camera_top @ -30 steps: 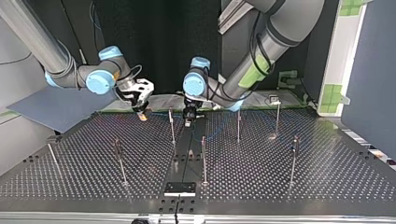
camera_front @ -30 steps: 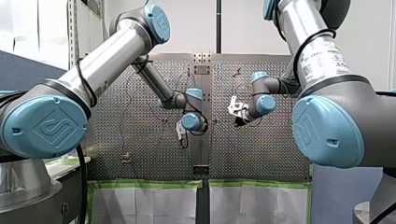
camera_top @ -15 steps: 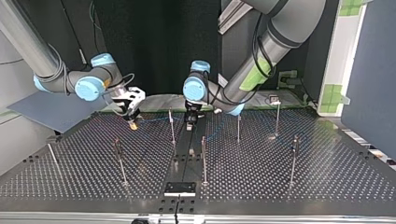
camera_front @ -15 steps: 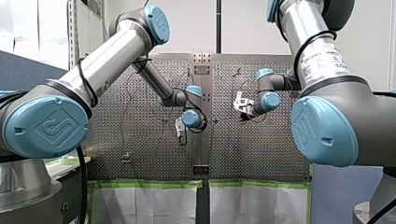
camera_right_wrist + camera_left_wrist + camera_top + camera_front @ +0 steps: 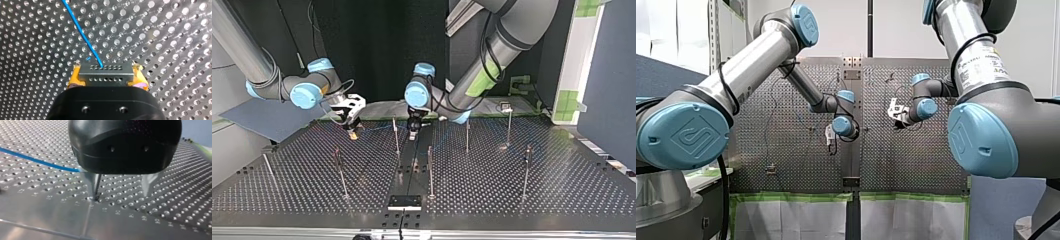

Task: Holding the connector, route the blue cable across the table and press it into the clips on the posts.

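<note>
Pincers first: my right pincer [image 5: 106,76] squeezes the connector [image 5: 105,67], with one yellow pad [image 5: 75,77] on each end of it. The blue cable [image 5: 82,32] comes out of the connector and runs off over the counter [image 5: 175,37] toward the post [image 5: 396,134].

My left pincer [image 5: 120,188] has nothing in it. Its two metal fingers [image 5: 89,182] are wide apart and point down at the counter. One finger is just beside the post, almost touching it. The cable comes up to that same finger, and I cannot tell if it goes between the fingers or behind them.

Seen from across the counter, the connector is on one side of the post and my left pincer is close on the other side. The cable meets the post up high. The clip on the post is too small for me to see.

I think a few things could go wrong. If I pull the connector away from the post too hard, the cable could go tight and bend the thin post. If I let it go loose, it could slide off the post and miss the clip. My left finger is so near the post that a small sideways move could bump it. If that pincer shuts in the wrong spot, it could grab the post, not the cable.
</note>
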{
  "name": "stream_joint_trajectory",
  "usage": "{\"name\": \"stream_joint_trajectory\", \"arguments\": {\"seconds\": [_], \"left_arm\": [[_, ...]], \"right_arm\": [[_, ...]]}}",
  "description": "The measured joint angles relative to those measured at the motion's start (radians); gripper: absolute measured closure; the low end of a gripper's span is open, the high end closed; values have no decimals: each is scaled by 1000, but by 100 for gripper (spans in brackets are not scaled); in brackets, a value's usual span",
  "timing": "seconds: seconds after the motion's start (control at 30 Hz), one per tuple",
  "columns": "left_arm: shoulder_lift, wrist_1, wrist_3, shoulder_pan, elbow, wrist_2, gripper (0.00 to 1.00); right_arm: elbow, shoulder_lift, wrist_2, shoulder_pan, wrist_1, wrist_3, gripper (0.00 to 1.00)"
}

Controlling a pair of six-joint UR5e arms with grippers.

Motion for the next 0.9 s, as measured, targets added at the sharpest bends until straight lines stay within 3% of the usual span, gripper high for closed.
{"name": "stream_joint_trajectory", "arguments": {"seconds": [0.37, 0.53, 0.9], "left_arm": [[6, -100, 45, -14, -1, -11, 0], [33, -130, 46, -46, 0, -49, 0], [74, -134, 43, -92, -25, -131, 0]], "right_arm": [[0, 43, 1, -15, -2, -7, 100], [0, 49, 0, -23, -3, -11, 100], [0, 50, -12, -29, -3, -17, 100]]}}
